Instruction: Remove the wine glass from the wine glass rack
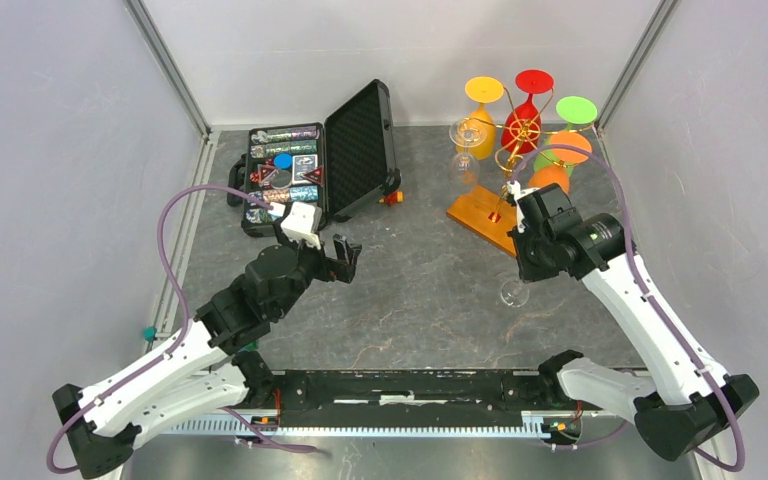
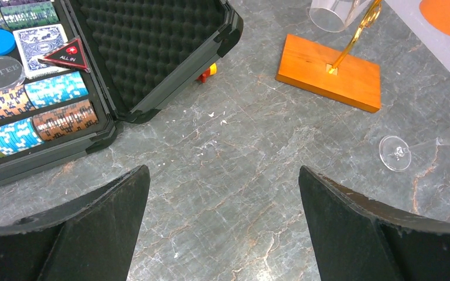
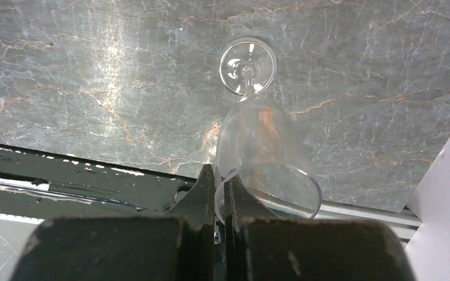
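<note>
1. Wine glass (image 3: 258, 137): one, clear glass with a round bowl, thin stem and flat disc foot. It was off the rack, on the near side of the wooden base, and held by its rim. Whether the foot touched the table could not be told.
2. Right pincer (image 3: 218, 187): one, with black matte fingers clenched on the wine glass rim, one finger inside the bowl and one outside.
3. Left pincer (image 2: 222, 170): one, with black textured fingers spread wide and holding nothing, over bare table near the case.
4. Rack (image 1: 520, 130): one, of thin gold wire with curled arms and a single stem on a flat rectangular orange-brown wooden base (image 2: 328, 73).
5. Glasses on the rack, hung foot-up: one clear (image 1: 465, 140), one yellow (image 1: 480, 120), one red (image 1: 528, 105), one green (image 1: 576, 108) and one orange (image 1: 570, 147).
6. Case (image 1: 360, 150): one, black, lid open and lined with egg-crate foam. The tray held rows of striped poker chips (image 2: 58, 120), a card deck and a triangular marker.
7. Table (image 1: 420, 290): grey marble pattern with rust veins.
</note>
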You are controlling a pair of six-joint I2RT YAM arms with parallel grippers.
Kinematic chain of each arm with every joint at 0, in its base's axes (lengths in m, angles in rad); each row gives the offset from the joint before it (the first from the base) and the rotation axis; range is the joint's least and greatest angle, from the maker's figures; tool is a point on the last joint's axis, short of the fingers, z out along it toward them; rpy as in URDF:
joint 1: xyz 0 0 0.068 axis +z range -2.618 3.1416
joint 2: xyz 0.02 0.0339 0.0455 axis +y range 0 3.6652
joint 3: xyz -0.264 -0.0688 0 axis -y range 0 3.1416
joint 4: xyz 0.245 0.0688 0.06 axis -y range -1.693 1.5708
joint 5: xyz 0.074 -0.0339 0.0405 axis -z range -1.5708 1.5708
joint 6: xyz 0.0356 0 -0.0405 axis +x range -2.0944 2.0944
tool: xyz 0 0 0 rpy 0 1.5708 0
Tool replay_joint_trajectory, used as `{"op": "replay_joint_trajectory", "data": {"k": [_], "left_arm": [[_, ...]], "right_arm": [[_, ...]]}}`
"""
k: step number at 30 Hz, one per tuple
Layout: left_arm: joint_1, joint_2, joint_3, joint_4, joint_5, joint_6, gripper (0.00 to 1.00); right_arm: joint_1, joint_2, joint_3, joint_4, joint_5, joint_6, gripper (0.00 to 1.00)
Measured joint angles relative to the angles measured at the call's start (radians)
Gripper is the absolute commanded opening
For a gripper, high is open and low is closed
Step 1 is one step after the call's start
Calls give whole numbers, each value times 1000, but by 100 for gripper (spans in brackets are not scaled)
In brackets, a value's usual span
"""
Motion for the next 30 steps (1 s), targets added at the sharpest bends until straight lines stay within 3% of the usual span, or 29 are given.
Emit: {"op": "replay_joint_trajectory", "data": {"k": [1, 9, 18, 21, 30], "left_arm": [[0, -2, 0, 0, 0, 0, 100], [0, -19, -9, 0, -8, 0, 100], [0, -55, -18, 4, -45, 0, 100], [0, -66, -22, 4, -54, 0, 100], [0, -72, -24, 3, -71, 0, 100]], "right_arm": [[-6, 0, -5, 0, -1, -1, 2], [-33, 7, -16, 1, 4, -18, 42], [-45, 60, 120, -3, 61, -26, 50], [-46, 77, 202, -3, 70, -26, 60], [-48, 117, 556, 31, 72, -42, 78]]}}
